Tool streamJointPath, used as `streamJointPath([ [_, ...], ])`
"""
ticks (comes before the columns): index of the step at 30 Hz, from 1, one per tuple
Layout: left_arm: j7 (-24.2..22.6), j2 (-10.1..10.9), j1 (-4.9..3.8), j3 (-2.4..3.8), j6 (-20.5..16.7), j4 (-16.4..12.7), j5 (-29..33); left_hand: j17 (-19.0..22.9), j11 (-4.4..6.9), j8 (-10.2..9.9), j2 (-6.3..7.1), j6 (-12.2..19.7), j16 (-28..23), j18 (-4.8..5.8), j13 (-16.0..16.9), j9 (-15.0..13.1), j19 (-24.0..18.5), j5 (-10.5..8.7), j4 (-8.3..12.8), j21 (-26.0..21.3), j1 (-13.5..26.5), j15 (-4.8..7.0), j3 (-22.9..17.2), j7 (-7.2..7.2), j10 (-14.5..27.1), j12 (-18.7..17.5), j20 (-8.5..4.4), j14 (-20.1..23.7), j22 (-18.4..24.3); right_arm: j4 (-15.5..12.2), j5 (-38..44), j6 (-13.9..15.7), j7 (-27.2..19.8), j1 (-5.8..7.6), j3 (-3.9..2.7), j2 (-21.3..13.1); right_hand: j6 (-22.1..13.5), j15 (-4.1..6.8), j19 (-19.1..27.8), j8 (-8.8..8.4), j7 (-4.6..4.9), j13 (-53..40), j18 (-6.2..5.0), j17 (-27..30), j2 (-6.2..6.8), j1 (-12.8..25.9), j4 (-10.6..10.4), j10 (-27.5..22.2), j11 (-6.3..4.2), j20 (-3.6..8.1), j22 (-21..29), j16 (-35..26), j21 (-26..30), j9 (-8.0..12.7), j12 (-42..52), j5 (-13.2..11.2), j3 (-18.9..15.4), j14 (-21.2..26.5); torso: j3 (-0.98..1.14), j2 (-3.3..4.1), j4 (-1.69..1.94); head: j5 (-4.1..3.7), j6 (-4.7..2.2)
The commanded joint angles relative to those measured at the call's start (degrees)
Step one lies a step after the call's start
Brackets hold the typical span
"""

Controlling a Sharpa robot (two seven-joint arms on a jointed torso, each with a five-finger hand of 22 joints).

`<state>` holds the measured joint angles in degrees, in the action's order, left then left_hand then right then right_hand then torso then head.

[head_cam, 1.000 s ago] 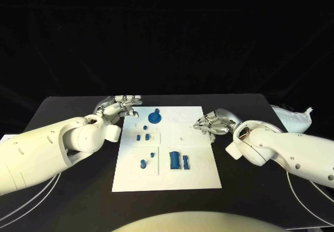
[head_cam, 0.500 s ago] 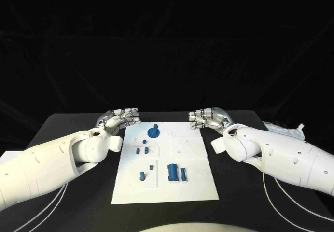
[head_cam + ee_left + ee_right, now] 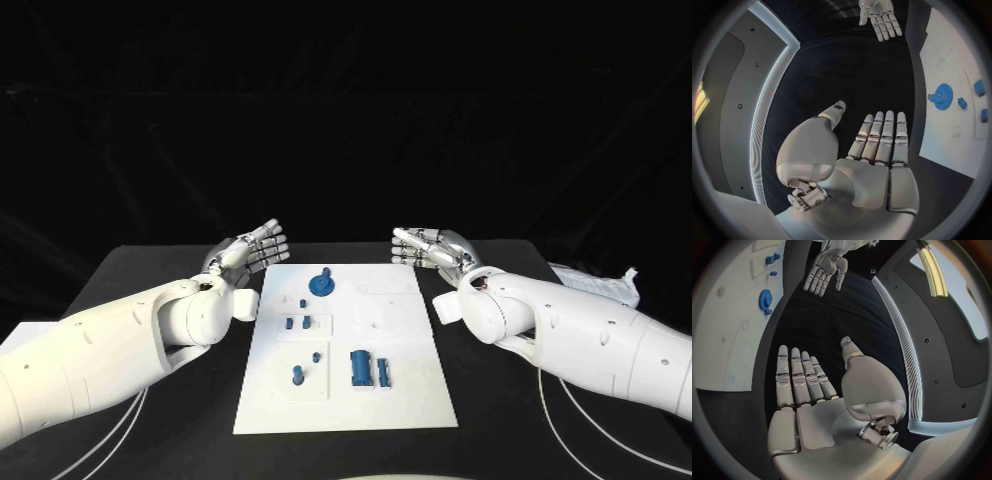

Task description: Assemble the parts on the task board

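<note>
The board (image 3: 346, 345) lies flat in the middle of the table (image 3: 159, 250), long side running away from the robot, and the blue parts sit on its left half and centre: a gear (image 3: 322, 284) with a raised hub near the far left corner, three small pegs (image 3: 299, 322) below it, two more little pieces (image 3: 306, 366) toward the near left, and a block (image 3: 359, 367) with a slimmer bar (image 3: 384, 372) just beside it near the middle. All look like small, rigid, light plastic pieces, likely smooth and apt to slip or tip under a clumsy push, so a fingertip pinch seems right: the gear by its hub or rim, the block across its narrow sides, the pegs from above. The left hand (image 3: 248, 252) hovers off the board's far left corner, fingers straight and spread, holding nothing; the right hand (image 3: 430, 247) hovers off the far right corner, fingers apart and lightly bent, also empty. Neither touches the board. The board's right half is mostly bare white, giving room to come in from that side, while the pieces on the left stand close together, so a reach there risks knocking a neighbour. Dark table borders the board on every side, and a white bag (image 3: 599, 283) lies at the table's right edge, well apart from the parts.
</note>
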<state>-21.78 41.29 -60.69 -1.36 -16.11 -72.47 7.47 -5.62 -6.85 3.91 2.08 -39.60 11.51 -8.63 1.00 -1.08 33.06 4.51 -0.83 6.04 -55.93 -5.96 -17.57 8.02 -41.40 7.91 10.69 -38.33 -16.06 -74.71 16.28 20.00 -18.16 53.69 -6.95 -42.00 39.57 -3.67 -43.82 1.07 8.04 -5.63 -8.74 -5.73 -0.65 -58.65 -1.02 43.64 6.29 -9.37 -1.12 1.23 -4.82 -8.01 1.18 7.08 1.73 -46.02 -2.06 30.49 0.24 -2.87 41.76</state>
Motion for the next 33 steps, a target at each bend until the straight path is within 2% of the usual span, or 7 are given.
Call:
streamJointPath([
  [1,-1.8,0.4,0.07,0.24,-5.2,-2.4,-1.6,5.6,2.28,-3.9,-2.08,13.1,-3.8,3.1,-1.0,1.1,-10.9,-4.51,0.8,-2.0,18.5,5.96,5.8,-2.66,13.7,-2.6,-3.54,12.7,5.3,-2.5,-3.4,5.2,-2.8,0.95,0.89,-0.3,-13.0,3.67,14.4,-1.07,-2.64,5.6,3.18,5.7,0.65,19.3,1.0,-14.4,-2.07,3.08,1.1,-1.2,4.8,2.6,-1.2,-2.3,-1.7,15.1,0.64,0.23,-0.08,0.83,-2.11],
  [3,-2.5,0.7,0.12,0.37,-7.9,-4.2,-2.3,5.6,2.58,-3.9,-2.08,14.8,-4.3,3.33,-1.0,1.1,-12.4,-4.51,0.8,-6.0,20.9,5.96,6.6,-3.01,15.5,-3.0,-4.0,14.3,6.0,-4.3,-5.3,7.9,-4.1,1.75,1.76,-0.7,-14.7,3.67,16.3,-1.07,-2.99,5.6,3.2,5.7,0.65,21.8,1.0,-16.3,-6.29,3.49,1.1,-1.2,4.8,3.0,-1.2,-2.6,-1.7,17.1,1.0,0.35,-0.12,1.35,-3.46],
  [11,-6.2,2.5,0.39,1.03,-21.2,-13.0,-5.7,5.6,6.85,-3.9,-2.08,22.0,-6.4,4.55,-1.0,1.1,-18.4,-4.51,0.8,-6.0,31.1,5.96,9.8,-8.02,23.1,-7.9,-5.95,21.3,8.9,-12.4,-13.4,19.8,-9.6,5.22,5.57,-2.2,-22.0,3.67,24.3,-1.07,-8.04,5.6,4.44,5.7,0.65,32.5,1.0,-24.2,-6.29,5.19,1.1,-1.2,4.8,8.0,-1.2,-7.1,-1.7,25.5,1.98,0.66,-0.23,2.75,-7.08],
  [13,-6.8,2.8,0.44,1.14,-23.5,-14.5,-6.3,5.6,6.85,-3.9,-2.08,23.4,-6.8,4.59,-1.0,1.1,-19.5,-4.51,0.8,-6.0,33.0,5.96,10.4,-8.02,24.4,-7.9,-6.3,22.6,9.5,-13.6,-14.6,21.6,-10.5,5.74,6.14,-2.4,-23.3,3.67,25.8,-1.07,-8.04,5.6,4.44,5.7,0.65,34.5,1.0,-25.7,-6.29,9.37,1.1,-1.2,4.8,8.0,-1.2,-7.1,-1.7,27.1,2.05,0.68,-0.23,2.85,-7.34],
  [15,-7.3,3.0,0.48,1.23,-25.3,-15.7,-6.8,5.6,6.85,-3.9,-2.08,24.6,-7.2,4.58,-1.0,1.1,-20.5,-4.51,0.8,-6.0,34.7,5.96,10.9,-8.02,25.7,-7.9,-6.64,23.8,10.0,-14.4,-15.4,22.9,-11.1,6.11,6.55,-2.5,-24.5,3.67,27.1,-1.07,-8.04,5.6,8.74,5.7,0.65,36.3,1.0,-27.1,-6.29,9.37,1.1,-1.2,4.8,8.0,-1.2,-7.1,-1.7,28.5,2.06,0.69,-0.24,2.87,-7.38],
  [17,-7.7,3.3,0.51,1.3,-26.9,-16.8,-7.2,5.6,6.85,-3.9,-2.08,26.0,-11.5,8.63,-1.0,1.1,-21.6,-4.51,0.8,-6.0,36.7,5.96,11.5,-8.02,27.2,-7.9,-10.69,25.1,10.5,-15.1,-16.1,23.9,-11.5,6.4,6.86,-2.7,-25.9,3.67,28.7,-1.07,-8.04,5.6,8.74,5.7,0.65,38.3,1.0,-28.6,-6.29,9.37,1.1,-1.2,4.8,8.0,-1.2,-7.1,-1.7,30.1,2.06,0.69,-0.24,2.87,-7.38],
  [33,-8.0,3.4,0.53,1.36,-28.0,-17.5,-7.5,5.6,6.85,-3.9,-2.08,32.5,-11.5,8.63,-1.0,1.1,-27.0,-4.51,0.8,-6.0,45.9,5.96,17.6,-8.02,34.0,-7.9,-10.69,31.5,16.1,-15.2,-16.3,24.1,-11.6,6.47,6.95,-2.7,-32.4,3.67,35.9,-1.07,-8.04,5.6,8.74,5.7,0.65,48.0,1.0,-35.8,-6.29,9.37,1.1,-1.2,4.8,8.0,-1.2,-7.1,-1.7,37.7,2.06,0.69,-0.24,2.87,-7.38],
])
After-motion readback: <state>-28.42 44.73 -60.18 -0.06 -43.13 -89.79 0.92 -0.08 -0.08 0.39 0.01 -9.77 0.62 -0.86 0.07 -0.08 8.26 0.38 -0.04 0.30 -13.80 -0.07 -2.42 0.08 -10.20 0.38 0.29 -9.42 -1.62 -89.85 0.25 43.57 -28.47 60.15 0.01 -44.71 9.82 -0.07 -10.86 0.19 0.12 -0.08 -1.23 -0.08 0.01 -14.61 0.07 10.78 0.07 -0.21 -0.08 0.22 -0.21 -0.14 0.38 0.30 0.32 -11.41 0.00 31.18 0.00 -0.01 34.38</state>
